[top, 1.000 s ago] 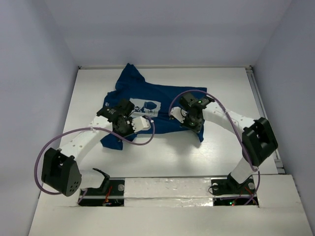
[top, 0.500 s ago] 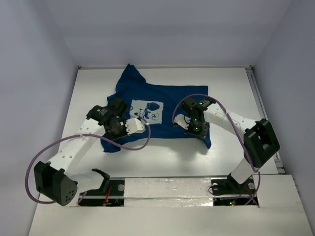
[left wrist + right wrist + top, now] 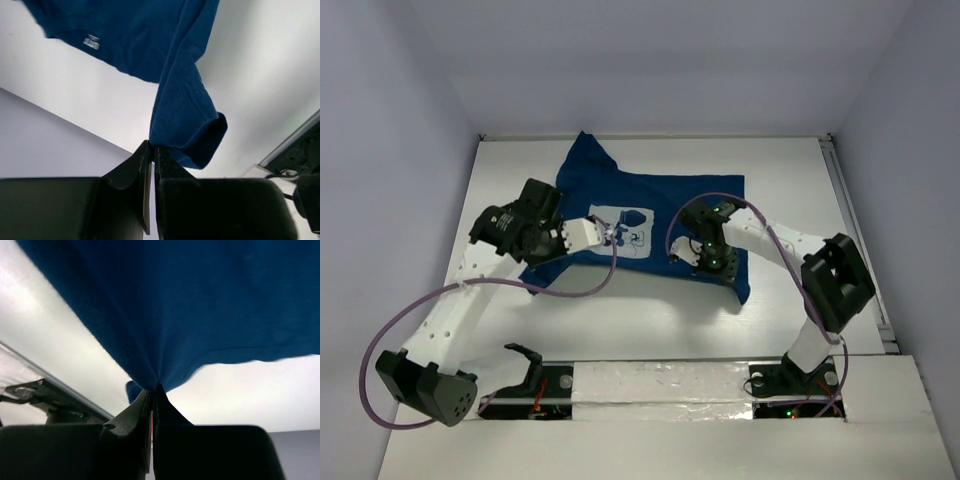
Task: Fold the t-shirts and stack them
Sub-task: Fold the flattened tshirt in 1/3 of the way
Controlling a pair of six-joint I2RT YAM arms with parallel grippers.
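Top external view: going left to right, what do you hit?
Left arm's elbow → left gripper → right gripper → right arm's elbow. The t-shirt spans both grippers, whose jaws are shut on it, so it has no single place.

The whole counter is viewed from high above its near edge, facing down and forward. Each wrist view is taken from close behind its own claw, the left claw and the right claw, and is aimed outward along it. The t-shirt is shared by all three views.
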